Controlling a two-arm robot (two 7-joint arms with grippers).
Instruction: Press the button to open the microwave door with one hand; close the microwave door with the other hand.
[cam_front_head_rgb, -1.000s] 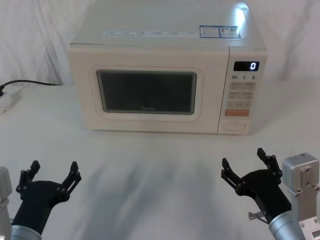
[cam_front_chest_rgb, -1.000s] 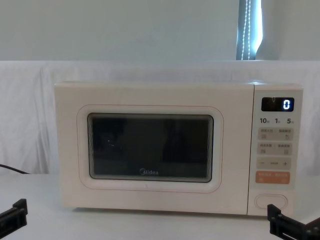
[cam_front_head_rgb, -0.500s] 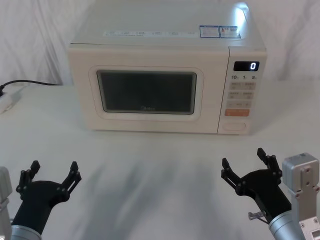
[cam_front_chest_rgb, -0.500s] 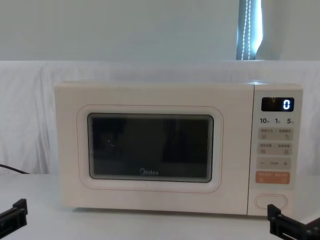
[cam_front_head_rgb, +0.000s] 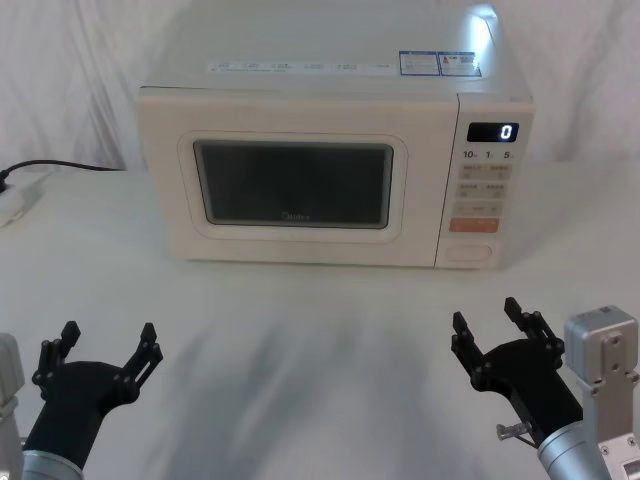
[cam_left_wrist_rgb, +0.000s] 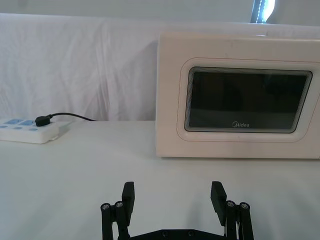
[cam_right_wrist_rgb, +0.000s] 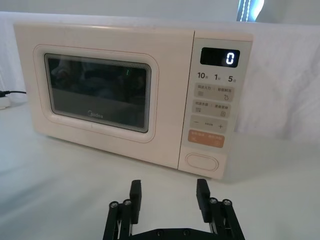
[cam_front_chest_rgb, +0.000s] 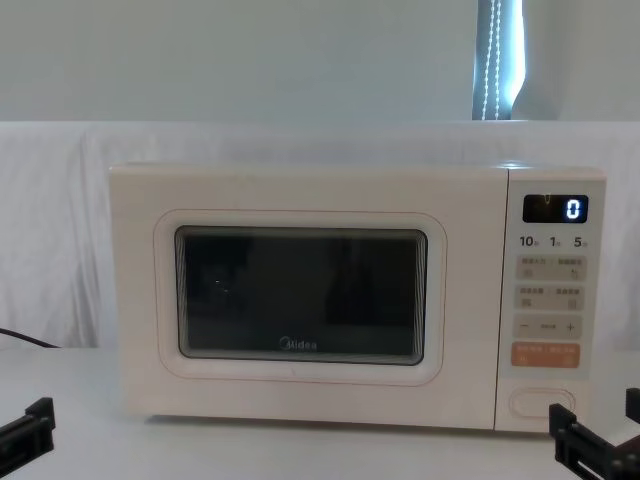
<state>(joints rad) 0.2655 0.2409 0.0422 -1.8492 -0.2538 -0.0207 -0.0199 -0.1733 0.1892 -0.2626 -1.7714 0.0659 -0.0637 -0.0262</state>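
White-draped table (cam_front_head_rgb: 300, 330), white cloth backdrop. Microwave door (cam_front_head_rgb: 295, 185) shut, far centre; button (cam_front_head_rgb: 470, 253) at its lower right. Left gripper (cam_front_head_rgb: 105, 352) near left, right gripper (cam_front_head_rgb: 487, 325) near right, both spread wide, empty.

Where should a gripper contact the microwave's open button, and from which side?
Press the button at its middle, straight on from the front: it is a wide flat pill, flush at the panel's bottom. The right gripper, open, sits nearest; the door is shut.
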